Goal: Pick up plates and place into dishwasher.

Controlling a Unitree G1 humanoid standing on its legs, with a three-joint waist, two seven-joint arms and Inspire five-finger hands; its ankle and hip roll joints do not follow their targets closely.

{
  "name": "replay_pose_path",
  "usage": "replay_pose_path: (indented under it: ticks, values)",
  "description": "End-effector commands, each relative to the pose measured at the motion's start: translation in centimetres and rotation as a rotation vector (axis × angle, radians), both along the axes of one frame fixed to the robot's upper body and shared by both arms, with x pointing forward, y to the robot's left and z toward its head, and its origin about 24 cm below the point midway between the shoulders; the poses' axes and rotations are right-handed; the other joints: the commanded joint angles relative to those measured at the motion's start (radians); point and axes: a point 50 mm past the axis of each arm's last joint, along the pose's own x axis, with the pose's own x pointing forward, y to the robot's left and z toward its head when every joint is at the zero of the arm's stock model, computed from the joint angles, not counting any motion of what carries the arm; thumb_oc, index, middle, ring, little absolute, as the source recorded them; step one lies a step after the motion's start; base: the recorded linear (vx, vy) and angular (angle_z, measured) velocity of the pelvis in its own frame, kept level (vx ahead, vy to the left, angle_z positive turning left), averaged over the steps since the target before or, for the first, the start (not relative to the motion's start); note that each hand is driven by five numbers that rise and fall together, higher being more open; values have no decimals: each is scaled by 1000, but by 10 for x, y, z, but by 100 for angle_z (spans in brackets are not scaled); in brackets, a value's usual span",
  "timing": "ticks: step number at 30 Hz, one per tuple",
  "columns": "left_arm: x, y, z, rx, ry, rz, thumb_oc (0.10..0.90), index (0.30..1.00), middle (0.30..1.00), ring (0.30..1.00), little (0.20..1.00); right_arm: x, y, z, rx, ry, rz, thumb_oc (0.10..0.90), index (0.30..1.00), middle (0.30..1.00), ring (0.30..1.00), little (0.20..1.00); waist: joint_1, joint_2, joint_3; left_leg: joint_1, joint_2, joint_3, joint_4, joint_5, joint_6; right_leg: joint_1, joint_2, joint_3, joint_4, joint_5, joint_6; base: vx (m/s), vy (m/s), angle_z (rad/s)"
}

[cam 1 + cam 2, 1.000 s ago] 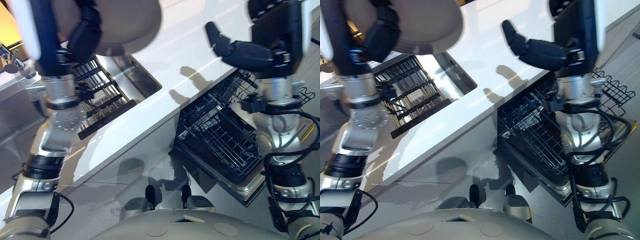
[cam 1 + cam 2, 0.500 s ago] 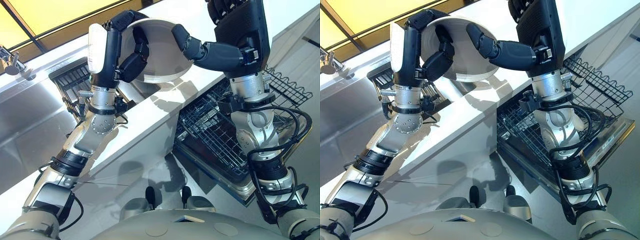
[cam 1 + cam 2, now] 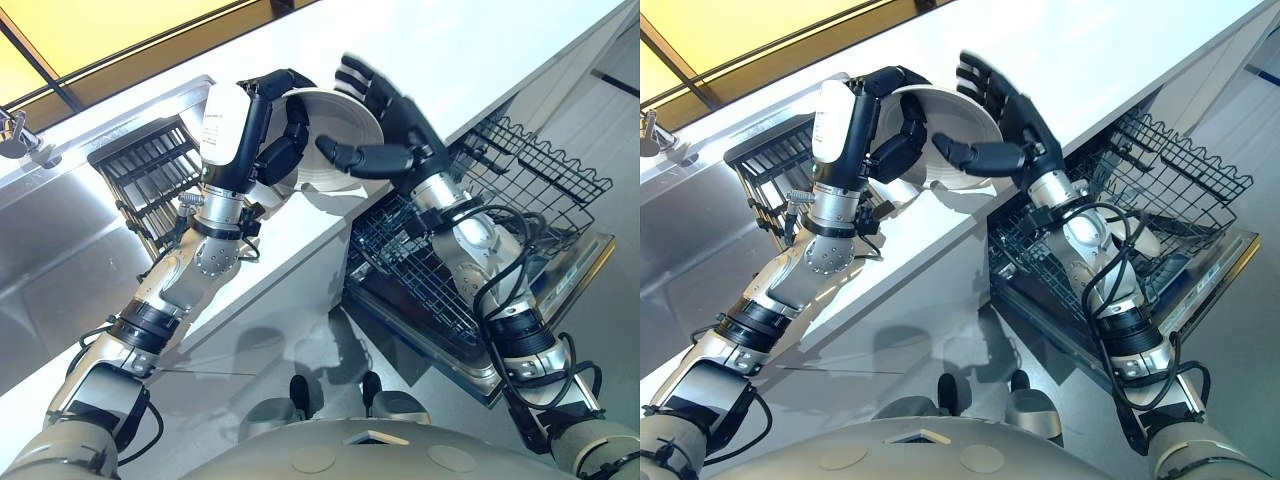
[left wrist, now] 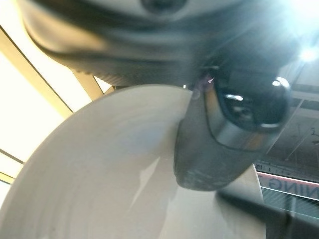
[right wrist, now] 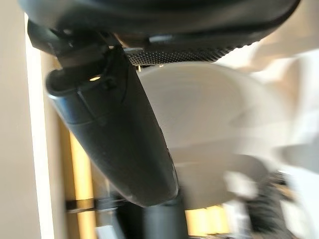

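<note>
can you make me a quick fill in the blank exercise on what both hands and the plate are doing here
1. The white plate is held up between the left hand and the ____ hand.
2. Below the right arm, the dishwasher rack is pulled ____.
3. The left hand's fingers are ____ round the plate's edge.
4. The dark dish rack sits in the ____, on the robot's left.

Missing words: right; out; curled; sink
</note>
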Motion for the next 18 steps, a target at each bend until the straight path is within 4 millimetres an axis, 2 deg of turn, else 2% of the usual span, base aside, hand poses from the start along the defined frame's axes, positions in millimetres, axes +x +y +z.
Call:
replay_pose_path:
  ticks: [1,12,13,14,15,16,17,18]
  values:
    - [5,-9,44,-63,-223,-64,100,300,300,300,200,-3,3,22,75,-116,51,800,900,900,900,900,9,-5,-127,17,-34,-7,18,-141,26,-43,73,-38,163,-189,7,0,0,0]
    - [8,5,42,-46,-220,-11,100,300,300,300,200,1,-9,20,52,-81,18,800,900,900,900,900,10,-5,-122,18,-32,-9,16,-138,24,-40,71,-42,161,-186,8,0,0,0]
    - [8,6,42,-51,-213,-12,100,300,300,300,200,1,-10,20,58,-85,19,635,759,759,759,735,11,-5,-122,18,-32,-9,16,-138,24,-40,71,-43,160,-186,8,0,0,0]
    - [8,6,41,-53,-208,-14,100,300,300,300,200,1,-11,21,65,-92,20,405,561,561,561,505,11,-5,-122,19,-32,-9,16,-138,24,-39,71,-43,158,-185,9,0,0,0]
    - [8,6,40,-56,-196,-20,100,300,300,300,200,0,-11,22,72,-99,15,375,535,535,535,475,12,-5,-121,19,-31,-10,17,-138,24,-38,70,-44,156,-184,9,0,0,0]
    - [8,6,38,-55,-182,-24,100,300,300,300,200,0,-11,23,74,-108,12,399,556,556,556,499,13,-5,-120,19,-31,-9,17,-138,24,-38,70,-45,155,-182,10,0,0,0]
    - [8,5,34,-52,-158,-28,100,300,300,300,200,-1,-10,24,78,-118,11,633,756,756,756,733,14,-5,-120,19,-31,-10,18,-139,24,-36,70,-46,150,-180,11,0,0,0]
    - [7,4,32,-51,-144,-28,100,300,300,300,200,-2,-10,25,81,-121,12,800,900,900,900,900,16,-6,-119,18,-32,-10,18,-140,24,-35,69,-46,146,-178,11,0,0,0]
